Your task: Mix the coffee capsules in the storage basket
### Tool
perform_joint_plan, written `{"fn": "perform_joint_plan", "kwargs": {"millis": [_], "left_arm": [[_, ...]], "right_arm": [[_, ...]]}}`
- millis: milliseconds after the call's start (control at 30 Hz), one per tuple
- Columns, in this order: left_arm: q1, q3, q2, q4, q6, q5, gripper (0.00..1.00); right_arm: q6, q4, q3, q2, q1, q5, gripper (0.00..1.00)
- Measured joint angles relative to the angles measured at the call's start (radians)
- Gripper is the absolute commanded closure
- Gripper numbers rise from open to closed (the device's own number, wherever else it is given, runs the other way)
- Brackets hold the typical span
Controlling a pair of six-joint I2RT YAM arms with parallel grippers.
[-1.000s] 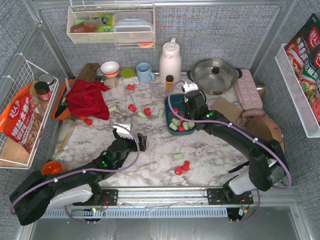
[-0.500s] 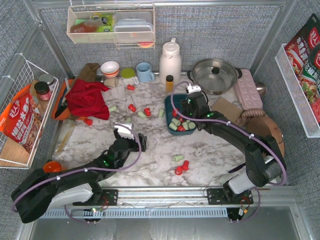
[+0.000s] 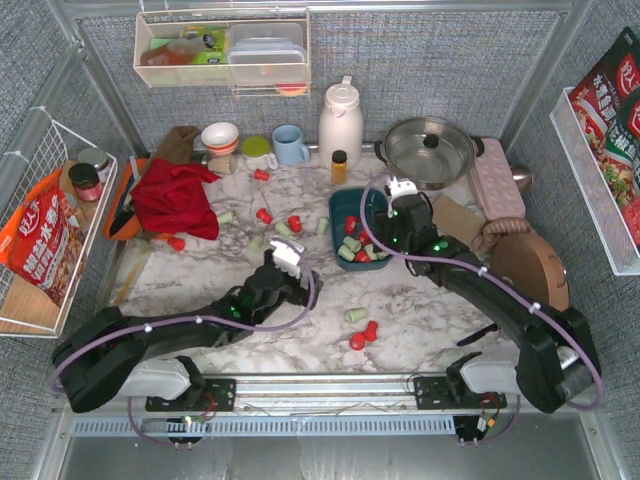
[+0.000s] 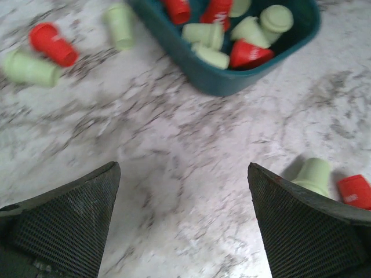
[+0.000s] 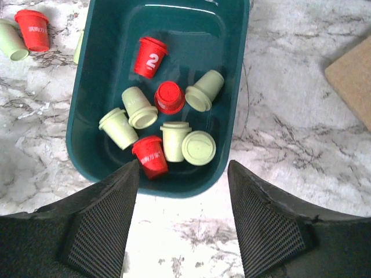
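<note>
storage basket (image 5: 174, 35) lies lengthwise, near-to-far

The storage basket (image 5: 191, 35) is dark teal and plain, without pattern. The coffee capsules (image 5: 169, 97) inside it are 3 bright red and 5 pale green; 1 red one carries a white "2", another has small white lettering. The table (image 5: 301, 150) is white marble with grey veins. The cardboard piece (image 5: 353, 81) is tan-brown, the cloth (image 3: 175, 198) is red, the mug (image 3: 290, 145) light blue
</note>
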Motion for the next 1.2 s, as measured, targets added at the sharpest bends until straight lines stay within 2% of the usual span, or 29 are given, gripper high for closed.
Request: {"fn": "perform_joint_plan", "kwargs": {"millis": [300, 533, 633, 967, 1200], "left_arm": [[-0.081, 0.269, 0.228, -0.089, 0.098, 0.138, 0.01], [-0.134, 0.432, 0.377, -0.237, 0.169, 0.240, 0.13], [-0.146, 0.463, 0.414, -0.295, 0.188, 0.275, 0.21], [-0.158, 0.521, 0.481, -0.398, 0.199, 0.343, 0.26], [-0.171, 0.536, 0.523, -0.440, 0.198, 0.374, 0.34]], "right_arm": [[0.039, -0.065, -0.064, -0.191, 0.000, 0.005, 0.34], [0.041, -0.069, -0.082, -0.230, 0.000, 0.005, 0.34], [0.046, -0.068, -0.092, -0.229, 0.000, -0.005, 0.34], [0.061, -0.063, -0.127, -0.253, -0.001, -0.027, 0.34], [0.061, -0.063, -0.140, -0.268, -0.002, -0.027, 0.34]]}}
